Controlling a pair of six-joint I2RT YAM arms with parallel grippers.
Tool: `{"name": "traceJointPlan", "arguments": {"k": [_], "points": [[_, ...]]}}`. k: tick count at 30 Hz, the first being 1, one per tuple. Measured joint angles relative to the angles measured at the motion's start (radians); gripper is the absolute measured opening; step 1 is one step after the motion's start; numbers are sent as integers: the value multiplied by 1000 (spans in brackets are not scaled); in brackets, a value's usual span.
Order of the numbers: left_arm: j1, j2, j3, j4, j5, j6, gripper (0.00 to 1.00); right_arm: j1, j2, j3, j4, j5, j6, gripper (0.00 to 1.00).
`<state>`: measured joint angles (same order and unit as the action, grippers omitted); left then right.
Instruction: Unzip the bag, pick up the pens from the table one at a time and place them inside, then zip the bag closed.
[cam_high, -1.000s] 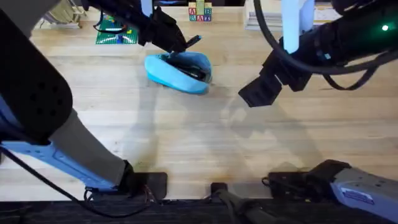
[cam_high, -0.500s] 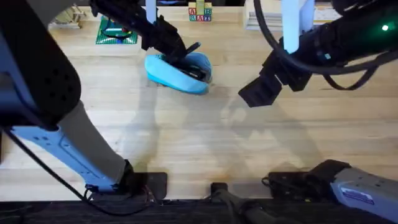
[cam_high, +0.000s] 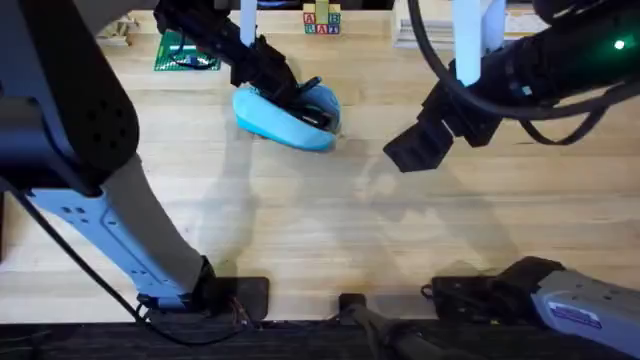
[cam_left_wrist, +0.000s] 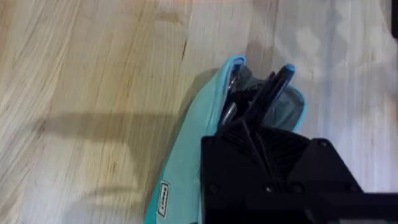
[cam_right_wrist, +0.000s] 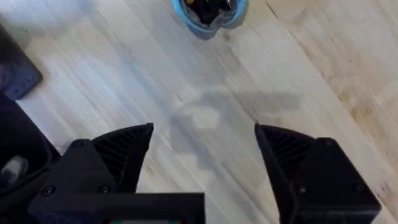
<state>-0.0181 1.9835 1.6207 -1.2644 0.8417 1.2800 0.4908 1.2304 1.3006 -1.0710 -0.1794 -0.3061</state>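
Since a second ago the left hand (cam_high: 297, 92) dropped lower, poking a pen (cam_left_wrist: 268, 93) into the open bag (cam_high: 285, 115) near the surface's (cam_high: 320, 220) far edge, while the right hand (cam_right_wrist: 204, 146) hovers spread wide.

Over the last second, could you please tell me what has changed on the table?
The left gripper has carried its pen down from above the bag into the open mouth, tip now inside. The bag has not shifted, and the right gripper stays open above bare table.
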Motion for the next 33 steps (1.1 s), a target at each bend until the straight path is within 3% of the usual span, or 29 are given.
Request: {"name": "traceJointPlan", "arguments": {"k": [31,33], "points": [[0,0,0,-22,-54,0,45,0,0,0,0,0,0,997],[0,0,0,-22,-54,6,163,0,0,0,0,0,0,997]]}}
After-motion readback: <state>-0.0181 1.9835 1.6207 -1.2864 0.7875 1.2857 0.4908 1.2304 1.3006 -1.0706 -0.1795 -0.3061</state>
